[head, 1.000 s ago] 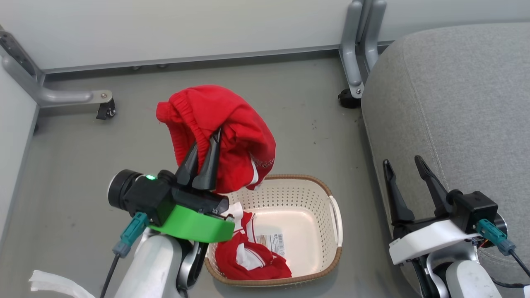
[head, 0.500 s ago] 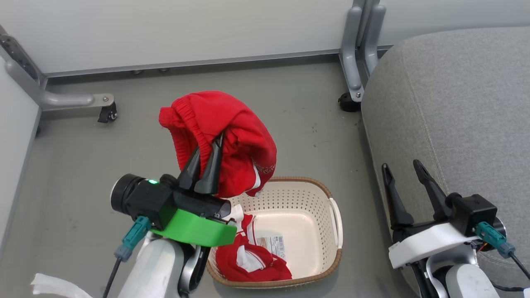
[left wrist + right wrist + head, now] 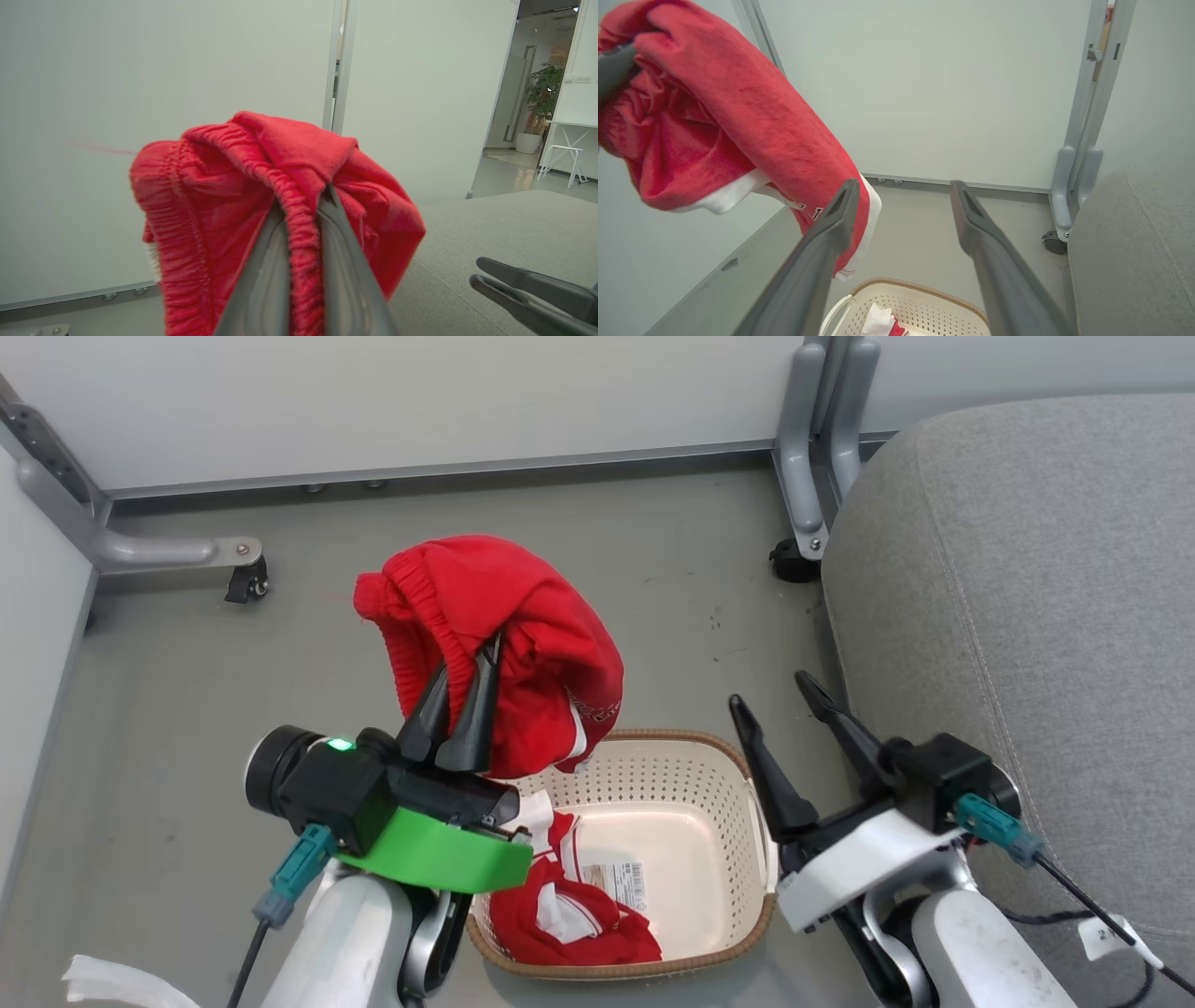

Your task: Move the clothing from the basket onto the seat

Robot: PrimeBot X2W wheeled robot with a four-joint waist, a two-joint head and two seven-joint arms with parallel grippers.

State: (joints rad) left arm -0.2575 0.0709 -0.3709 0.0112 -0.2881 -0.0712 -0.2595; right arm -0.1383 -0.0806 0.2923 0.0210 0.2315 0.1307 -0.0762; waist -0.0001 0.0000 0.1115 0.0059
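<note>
The grey seat [image 3: 1027,569] was the biggest thing before me, bare on my right, and the cream basket [image 3: 653,775] stood on the floor [image 3: 187,709] near its edge. One red garment [image 3: 541,625] hung clear above the basket's far left corner, pinched in my left gripper [image 3: 485,658], whose fingers were pressed together on the ribbed hem. The second garment [image 3: 560,929] lay crumpled in the basket's near left corner, next to a paper label [image 3: 621,882]. I judged the cloth light, soft and limp (it drooped both ways over my fingers), so nothing would break, though a loose fold could snag on the rim or slip free. The thick elastic hem looked the surest place to hold, and a bunched ridge would serve for the one below. My right gripper [image 3: 768,691] stood spread wide and empty by the basket's right end. The floor was smooth grey, a little scuffed, closed in by pale wall panels [image 3: 467,401] on a metal frame [image 3: 812,448] with a small caster [image 3: 247,583].
</note>
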